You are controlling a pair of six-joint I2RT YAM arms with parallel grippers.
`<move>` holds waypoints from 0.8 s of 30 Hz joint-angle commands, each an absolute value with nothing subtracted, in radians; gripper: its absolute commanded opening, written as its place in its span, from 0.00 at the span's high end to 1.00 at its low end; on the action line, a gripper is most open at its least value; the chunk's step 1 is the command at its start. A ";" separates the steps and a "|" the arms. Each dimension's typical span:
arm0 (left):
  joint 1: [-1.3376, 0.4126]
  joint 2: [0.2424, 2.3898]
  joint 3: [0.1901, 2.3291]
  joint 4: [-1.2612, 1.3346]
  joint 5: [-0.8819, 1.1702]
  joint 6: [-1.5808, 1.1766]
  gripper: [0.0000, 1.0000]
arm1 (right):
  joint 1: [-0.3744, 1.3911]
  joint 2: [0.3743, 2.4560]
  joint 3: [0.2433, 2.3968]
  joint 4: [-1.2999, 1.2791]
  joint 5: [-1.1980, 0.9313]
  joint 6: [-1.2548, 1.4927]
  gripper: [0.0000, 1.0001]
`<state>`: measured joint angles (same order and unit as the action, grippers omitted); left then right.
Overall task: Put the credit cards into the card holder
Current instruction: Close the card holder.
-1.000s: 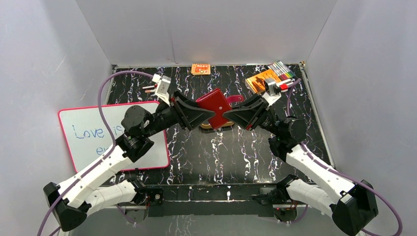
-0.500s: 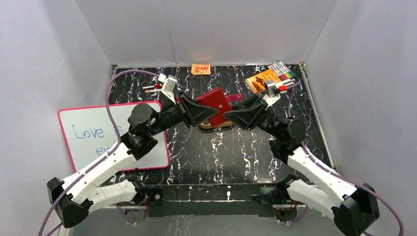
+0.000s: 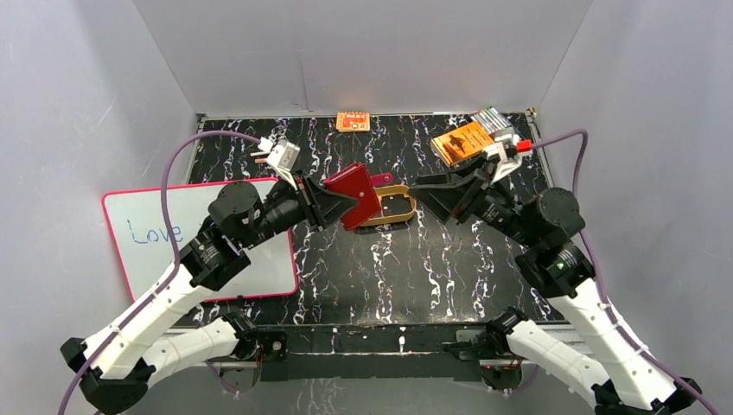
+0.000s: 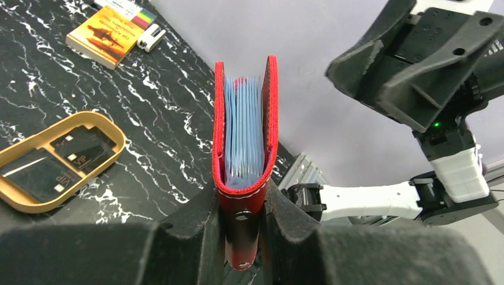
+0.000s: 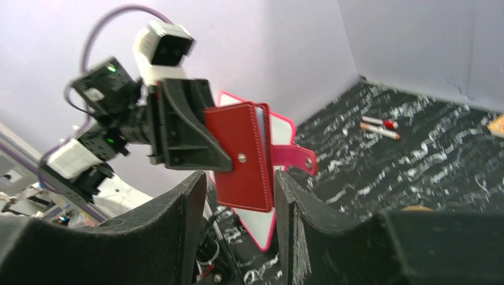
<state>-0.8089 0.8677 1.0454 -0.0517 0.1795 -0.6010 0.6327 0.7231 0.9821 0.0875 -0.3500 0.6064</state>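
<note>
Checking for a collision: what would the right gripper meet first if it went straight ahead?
Most likely the card holder, clamped in the left gripper; it sits centred ahead of the right gripper's open fingers, though depth is unclear.

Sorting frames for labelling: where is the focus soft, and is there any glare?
Left wrist: card holder crisp, left gripper around it dark and soft. Right wrist: right gripper blurred up close, card holder fairly sharp. Top external: evenly lit, sharp, no glare on the whiteboard.

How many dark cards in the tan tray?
2: one dark flat card and another dark card, in separate compartments of the tan oval tray. More may hide beneath.
</note>
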 commanded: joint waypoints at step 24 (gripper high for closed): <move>-0.807 0.794 1.107 -0.124 0.307 -0.519 1.00 | 0.636 0.875 0.993 0.105 -0.456 0.636 0.72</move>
<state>-0.8089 0.8246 1.0668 -0.1448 0.2855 -0.5331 0.6331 0.8780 0.9855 0.0277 -0.4297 0.6235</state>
